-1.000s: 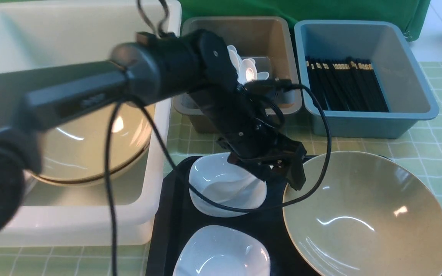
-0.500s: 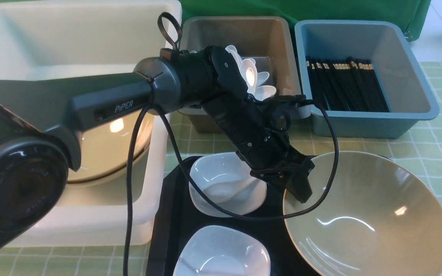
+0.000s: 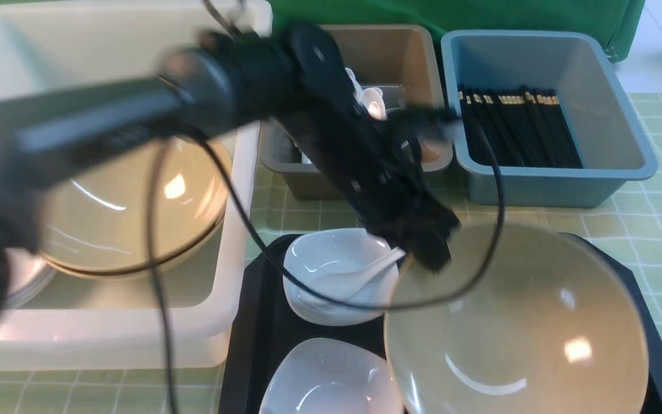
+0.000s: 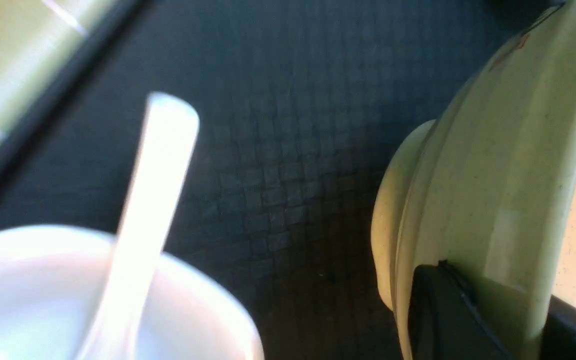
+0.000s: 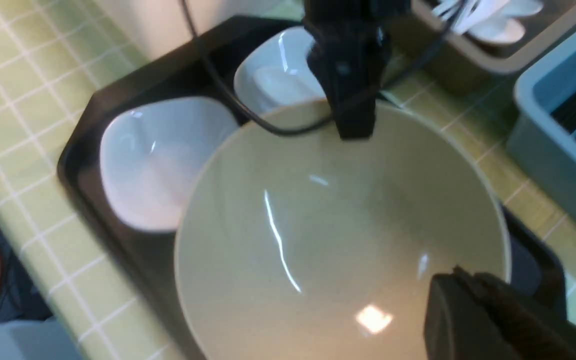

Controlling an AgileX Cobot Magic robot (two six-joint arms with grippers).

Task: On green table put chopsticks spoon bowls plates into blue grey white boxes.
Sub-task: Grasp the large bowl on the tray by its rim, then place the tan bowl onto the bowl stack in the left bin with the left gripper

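Observation:
My left gripper is shut on the far-left rim of a large tan bowl, one finger inside and one outside. The bowl is tilted up off the black tray. A white spoon lies in a small white plate beside the gripper. A second white plate sits nearer on the tray. My right gripper is shut and empty, hovering off to the right of the bowl. More tan bowls lie in the white box.
The brownish-grey box holds white spoons. The blue-grey box holds several black chopsticks. Both stand behind the tray on the green checked table. My left arm's cable hangs across the plate.
My left gripper has closed on the bowl's rim and raised it. The bowl has tilted and shifted left and nearer. The spoon in the plate has come more fully into view.

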